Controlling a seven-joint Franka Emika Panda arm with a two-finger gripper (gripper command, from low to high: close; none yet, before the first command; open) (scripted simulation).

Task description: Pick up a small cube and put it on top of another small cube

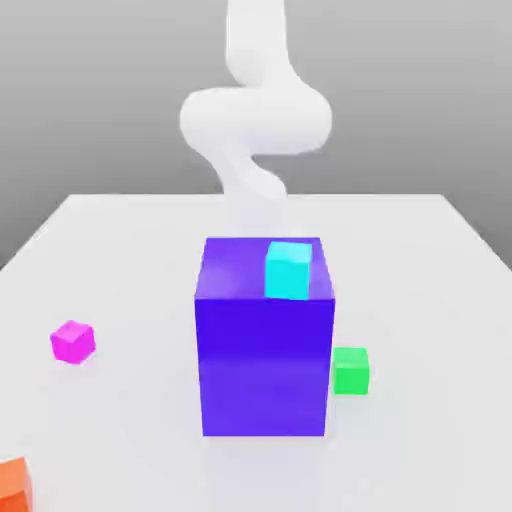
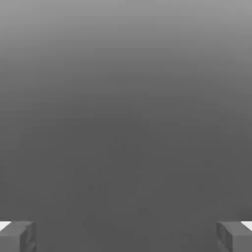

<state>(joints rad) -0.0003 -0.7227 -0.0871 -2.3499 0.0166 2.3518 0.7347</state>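
The small magenta cube (image 1: 73, 341) rests on the white table (image 1: 420, 280) at the exterior view's left. The small green cube (image 1: 350, 370) sits on the table against the right side of a big blue-violet cube (image 1: 265, 360). My white arm (image 1: 255, 120) rises behind the big cube, well away from both small cubes. In the hand view my gripper (image 2: 126, 236) is open, its two grey fingertips (image 2: 19, 236) far apart with nothing between them, facing plain grey background.
A small cyan cube (image 1: 288, 270) stands on top of the big blue-violet cube. A small orange cube (image 1: 12, 485) lies at the table's near left corner in the exterior view.
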